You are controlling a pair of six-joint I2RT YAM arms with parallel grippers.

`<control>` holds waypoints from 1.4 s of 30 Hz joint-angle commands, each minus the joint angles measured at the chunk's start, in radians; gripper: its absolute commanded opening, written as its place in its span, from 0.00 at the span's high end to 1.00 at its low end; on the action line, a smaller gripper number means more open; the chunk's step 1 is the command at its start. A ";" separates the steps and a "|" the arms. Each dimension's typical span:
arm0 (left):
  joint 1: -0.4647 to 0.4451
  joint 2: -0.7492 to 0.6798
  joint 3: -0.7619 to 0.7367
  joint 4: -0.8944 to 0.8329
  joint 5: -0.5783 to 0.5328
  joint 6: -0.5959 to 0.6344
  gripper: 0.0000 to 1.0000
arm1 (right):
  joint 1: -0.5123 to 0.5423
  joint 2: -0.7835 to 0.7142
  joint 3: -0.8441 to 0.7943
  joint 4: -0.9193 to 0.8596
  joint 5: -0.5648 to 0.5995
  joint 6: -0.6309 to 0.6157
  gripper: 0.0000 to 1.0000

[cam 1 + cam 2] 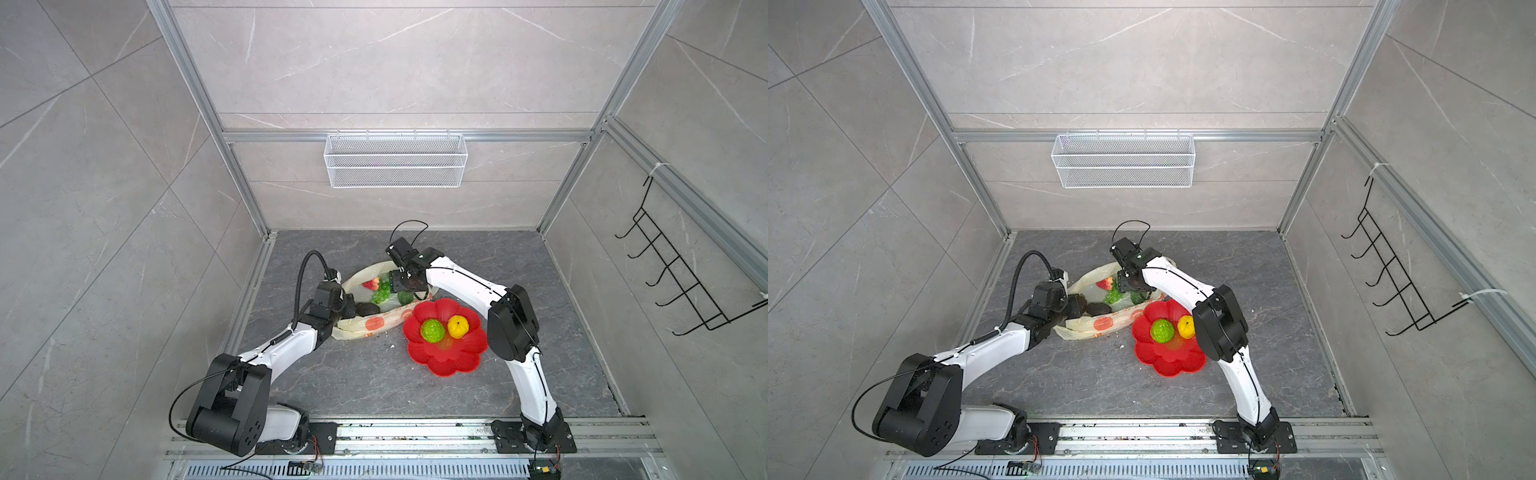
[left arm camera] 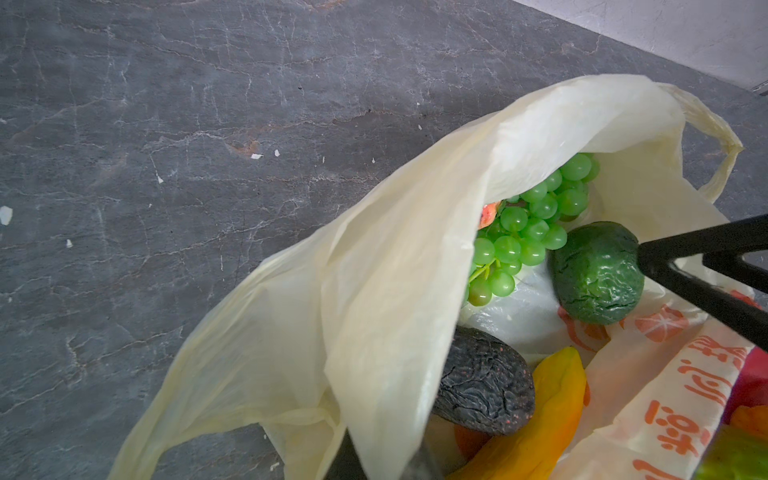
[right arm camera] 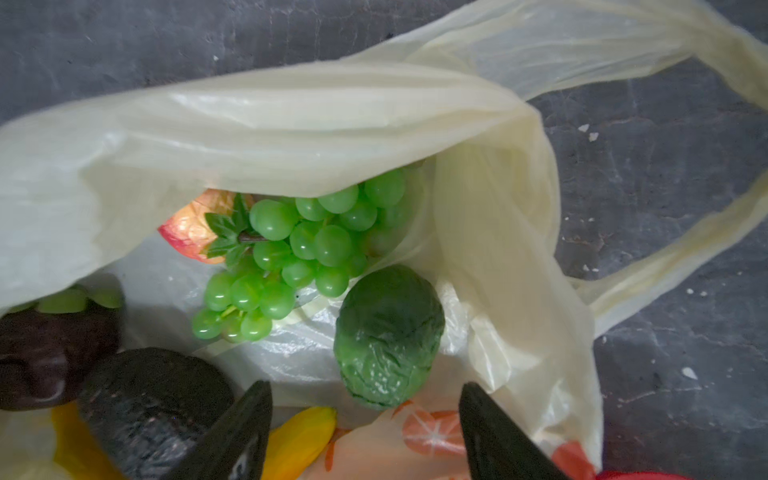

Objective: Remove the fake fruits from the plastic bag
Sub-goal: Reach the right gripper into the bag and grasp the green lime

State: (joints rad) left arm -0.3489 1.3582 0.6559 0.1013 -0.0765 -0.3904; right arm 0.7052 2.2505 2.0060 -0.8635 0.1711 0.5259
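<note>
The plastic bag [image 1: 374, 325] lies open on the dark floor. My left gripper [image 1: 344, 305] is at the bag's left end and holds the mouth up. Inside lie a green grape bunch [image 3: 307, 249], a red strawberry [image 3: 189, 235], a green avocado [image 3: 388, 336], a dark avocado [image 3: 153, 403] and a yellow banana [image 3: 299, 436]. My right gripper [image 3: 363, 395] hangs open just above the green avocado, one finger on each side of its lower end, touching nothing. A bumpy lime-green fruit [image 1: 432, 331] and a lemon [image 1: 458, 326] sit outside the bag.
Those two fruits rest on a red flower-shaped plate [image 1: 453, 365], which touches the bag's right side. A dark brown round thing [image 3: 41, 357] sits at the bag's edge near the left gripper. A white wire basket [image 1: 395, 160] hangs on the back wall, black hooks [image 1: 681, 274] on the right wall.
</note>
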 commanded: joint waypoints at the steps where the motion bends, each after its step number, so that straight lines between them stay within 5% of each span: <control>1: -0.005 -0.024 0.036 0.011 -0.005 0.020 0.98 | -0.003 0.062 0.074 -0.104 0.014 -0.029 0.27; 23: -0.004 -0.007 0.041 0.011 -0.006 0.021 0.97 | -0.012 0.198 0.168 -0.145 0.026 -0.034 0.39; 30: -0.005 -0.007 0.041 0.011 -0.008 0.020 0.97 | -0.011 0.173 0.160 -0.129 0.021 -0.037 0.52; 42: -0.004 -0.004 0.042 0.011 -0.008 0.021 0.97 | -0.002 0.033 0.067 -0.082 -0.008 -0.037 0.54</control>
State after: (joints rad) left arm -0.3492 1.3582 0.6571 0.0978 -0.0769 -0.3897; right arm 0.6964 2.3734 2.0960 -0.9604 0.1730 0.4965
